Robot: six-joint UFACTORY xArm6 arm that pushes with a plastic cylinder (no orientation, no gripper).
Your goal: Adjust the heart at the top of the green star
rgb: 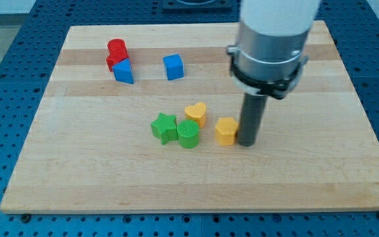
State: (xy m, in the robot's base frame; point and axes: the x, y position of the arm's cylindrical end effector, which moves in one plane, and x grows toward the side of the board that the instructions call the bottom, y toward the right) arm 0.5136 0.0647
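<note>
A yellow heart (196, 113) lies near the board's middle, up and to the right of the green star (164, 127). A green round block (188, 133) touches the star's right side, just below the heart. A yellow hexagonal block (226, 131) sits right of the green round block. My tip (247, 143) stands right beside the yellow hexagonal block, on its right, and to the lower right of the heart.
A red block (116, 52) and a blue block (123, 70) touch each other at the upper left. A blue cube (173, 66) lies to their right. The wooden board (189, 184) has blue framing all round.
</note>
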